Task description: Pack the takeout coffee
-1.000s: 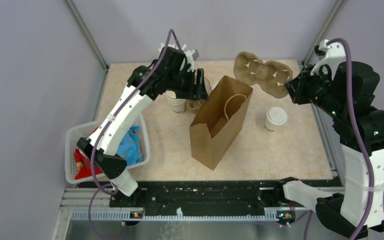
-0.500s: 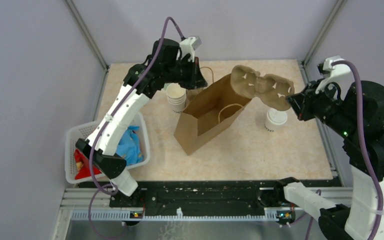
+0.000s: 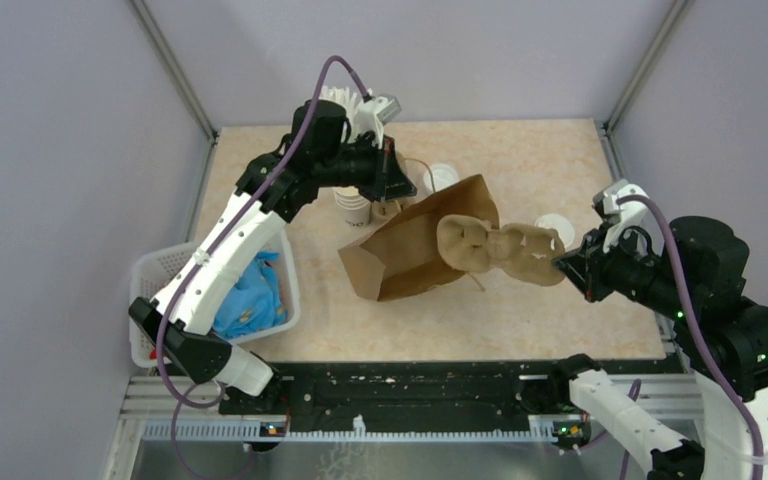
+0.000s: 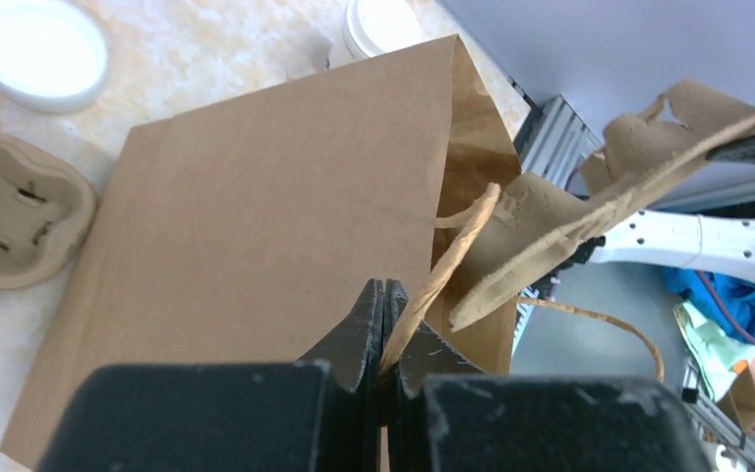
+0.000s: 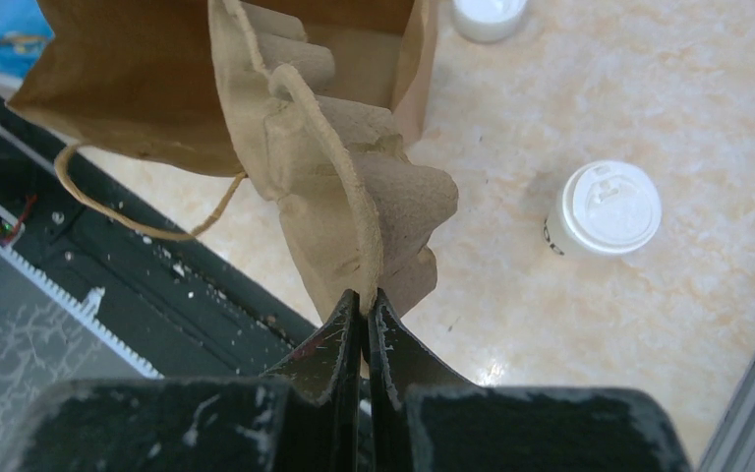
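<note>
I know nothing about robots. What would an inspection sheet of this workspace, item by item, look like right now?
surface: beige marbled tabletop; no spills seen.
job's things: takeout coffee upright, lidded, on the table outside the brown paper bag; bag tipped, pulp cup carrier at its mouth.
clutter: stack of lidless cups; round white lid; white basket holding something blue.
grippers: left gripper, jaws shut on the bag's twine handle; right gripper, jaws shut on the carrier's edge.
cables: a purple cable along each arm.
surroundings: grey walls, metal frame posts.
</note>
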Available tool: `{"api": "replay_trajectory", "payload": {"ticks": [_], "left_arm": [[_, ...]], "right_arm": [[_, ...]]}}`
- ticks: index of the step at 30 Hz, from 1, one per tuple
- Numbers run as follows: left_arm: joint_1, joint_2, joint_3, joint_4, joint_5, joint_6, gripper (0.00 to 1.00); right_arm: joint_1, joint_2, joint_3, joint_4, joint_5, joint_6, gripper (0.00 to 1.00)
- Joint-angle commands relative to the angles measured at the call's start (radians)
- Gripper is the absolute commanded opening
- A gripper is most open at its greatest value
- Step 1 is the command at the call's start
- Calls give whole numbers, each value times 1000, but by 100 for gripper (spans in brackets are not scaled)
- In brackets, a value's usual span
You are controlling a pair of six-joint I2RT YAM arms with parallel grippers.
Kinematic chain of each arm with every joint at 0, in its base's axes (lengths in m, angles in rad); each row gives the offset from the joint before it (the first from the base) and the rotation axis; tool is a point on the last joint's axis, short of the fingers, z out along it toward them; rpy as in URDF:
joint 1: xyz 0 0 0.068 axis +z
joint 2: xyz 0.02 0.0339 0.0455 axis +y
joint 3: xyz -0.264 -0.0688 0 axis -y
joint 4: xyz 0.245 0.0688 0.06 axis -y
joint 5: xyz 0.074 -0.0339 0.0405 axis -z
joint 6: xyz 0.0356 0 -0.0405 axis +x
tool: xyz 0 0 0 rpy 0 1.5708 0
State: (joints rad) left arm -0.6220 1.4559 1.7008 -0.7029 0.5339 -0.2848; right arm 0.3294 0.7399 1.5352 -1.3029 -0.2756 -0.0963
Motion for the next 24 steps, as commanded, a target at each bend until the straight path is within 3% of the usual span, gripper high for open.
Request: {"api": "replay_trajectory", "payload": {"ticks": [1, 7, 15, 21, 24], "left_arm": [[-12, -58, -46, 104, 64, 3, 0], [-58, -59, -42, 134, 90, -23, 0], [-167, -36, -63, 176, 24, -75, 0], [-174, -29, -61, 193, -6, -95, 0], [-174, -23, -61, 206, 13, -106, 0]], "right_arm": [[28, 25, -10, 6, 34, -52, 0], [30, 91, 30, 30, 48, -10, 0], [33, 171, 160, 26, 106, 65, 0], [41, 161, 153, -2, 173, 29, 0], [51, 156, 114, 14, 118, 32, 0]]}}
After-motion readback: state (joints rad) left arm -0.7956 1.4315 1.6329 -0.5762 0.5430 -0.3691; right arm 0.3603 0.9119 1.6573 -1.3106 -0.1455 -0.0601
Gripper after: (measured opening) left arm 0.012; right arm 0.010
